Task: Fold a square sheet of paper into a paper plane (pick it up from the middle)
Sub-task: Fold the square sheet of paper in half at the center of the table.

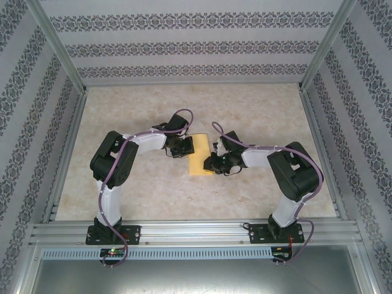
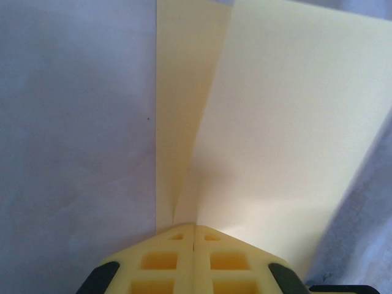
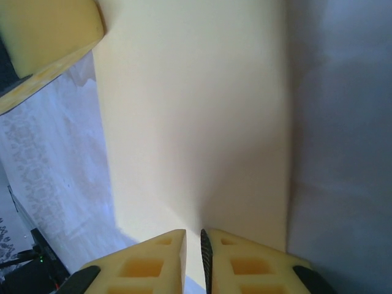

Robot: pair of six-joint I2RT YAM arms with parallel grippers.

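The square sheet of paper (image 1: 199,160) lies mid-table (image 1: 257,110), partly folded. In my left wrist view one flap (image 2: 288,122) tilts up off the layer beneath. The left gripper (image 2: 195,228) sits at its left edge, fingers pressed together right where that flap starts — pinching the paper. The right gripper (image 3: 194,233) is at the opposite edge (image 1: 212,163), a thin dark slit between its fingers; the sheet (image 3: 196,122) runs up to the tips, but I can't tell if it's gripped.
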